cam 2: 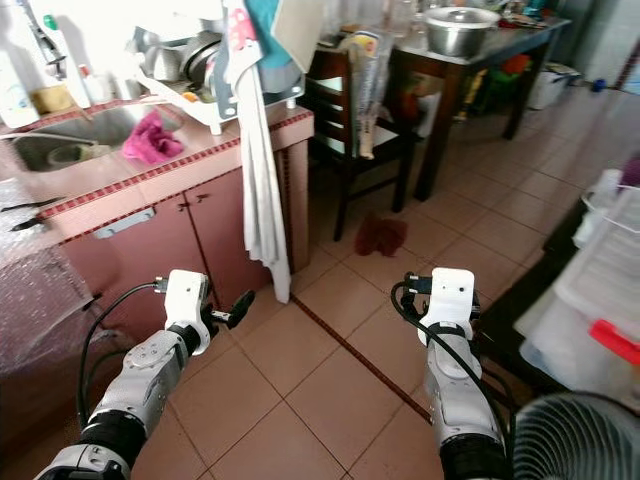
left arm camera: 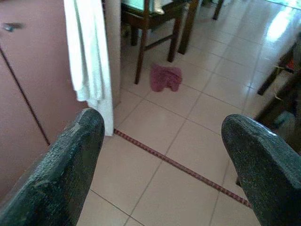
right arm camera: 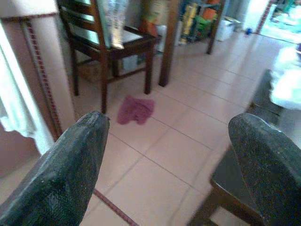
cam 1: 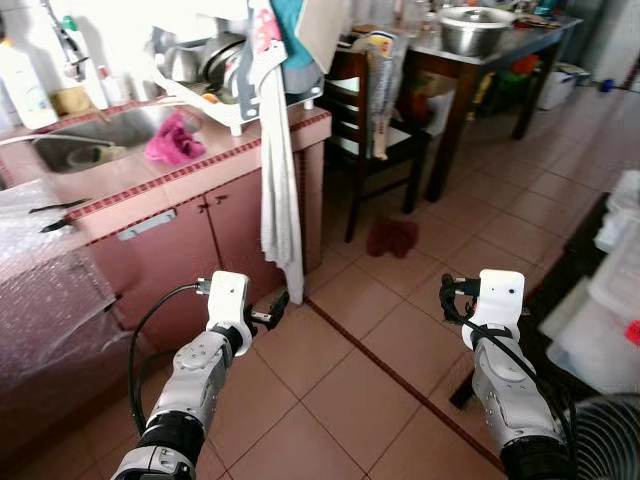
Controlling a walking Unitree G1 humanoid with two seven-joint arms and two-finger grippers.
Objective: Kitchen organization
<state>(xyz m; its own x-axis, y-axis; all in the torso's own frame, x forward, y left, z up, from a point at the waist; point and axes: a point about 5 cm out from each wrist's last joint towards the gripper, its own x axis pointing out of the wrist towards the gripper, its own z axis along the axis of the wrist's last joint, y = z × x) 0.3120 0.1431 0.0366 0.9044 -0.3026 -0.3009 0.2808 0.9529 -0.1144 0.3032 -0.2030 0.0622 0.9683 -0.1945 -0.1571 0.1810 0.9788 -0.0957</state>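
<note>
Both arms raised near the camera over the tiled floor (cam 1: 400,350). Left gripper (left arm camera: 164,155) on the near left, fingers (left arm camera: 61,169) spread wide, holding nothing; right gripper (right arm camera: 169,160) on the near right, fingers spread wide too, empty. Likely task thing: dark red rag (cam 1: 392,237) crumpled flat on the floor, further off, centre, just in front of the wooden chair (cam 1: 365,110) and right of the pink cabinet (cam 1: 200,240). Judged soft, light, limp, not fragile; it will sag, so pinch a raised fold near the middle from above. Lumpy, no clear pointing direction; long axis roughly left-right, hard to tell. A white towel (cam 1: 278,170) hangs down the cabinet corner. Far left, a pink cloth (cam 1: 175,140) lies by the sink (cam 1: 80,140) on the tabletop. Far right, a metal bowl (cam 1: 475,28) sits on a dark table.
</note>
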